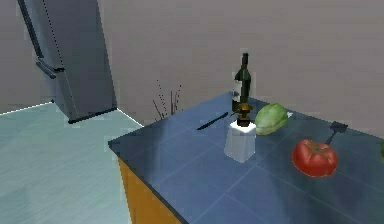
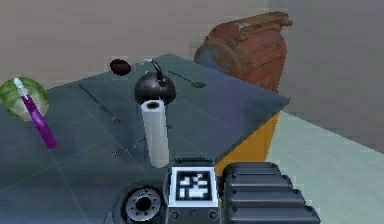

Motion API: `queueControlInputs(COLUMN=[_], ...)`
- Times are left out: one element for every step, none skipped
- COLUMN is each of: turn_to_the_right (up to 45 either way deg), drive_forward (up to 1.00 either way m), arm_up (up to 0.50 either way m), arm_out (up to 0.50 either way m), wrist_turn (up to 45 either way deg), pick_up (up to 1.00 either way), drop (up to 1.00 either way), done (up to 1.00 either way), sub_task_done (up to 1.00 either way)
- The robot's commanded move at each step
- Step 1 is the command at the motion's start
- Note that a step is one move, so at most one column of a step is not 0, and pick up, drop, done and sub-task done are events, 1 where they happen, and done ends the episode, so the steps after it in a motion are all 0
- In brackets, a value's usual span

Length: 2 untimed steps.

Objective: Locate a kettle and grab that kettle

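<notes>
A black round kettle [image 2: 155, 88] with a thin handle on top stands on the dark blue counter [image 2: 90, 150], right behind an upright white paper roll [image 2: 153, 132]. At the arm side view's bottom edge sits a white marker square [image 2: 195, 187]. Right of that square is the gripper's dark body [image 2: 143, 204], nearer to me than the roll. Its far end is not clear, so I cannot tell whether it holds anything.
On the counter [image 1: 200, 165] stand a dark bottle [image 1: 241, 85], a lettuce [image 1: 270, 118], a tomato [image 1: 315, 157], a white block [image 1: 240, 140] and a knife [image 1: 212, 123]. A grey fridge [image 1: 70, 55] stands at the left. A lettuce [image 2: 18, 97], a purple-handled tool [image 2: 42, 125] and a brown barrel-like thing [image 2: 245, 50] are also here.
</notes>
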Motion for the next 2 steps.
queueControlInputs(turn_to_the_right=[0.0,0.0], drive_forward=[0.0,0.0], arm_up=[0.0,0.0], arm_out=[0.5,0.0], wrist_turn=[0.0,45.0], pick_up=[0.0,0.0], drop=[0.0,0.0], done=[0.0,0.0], sub_task_done=[0.0,0.0])
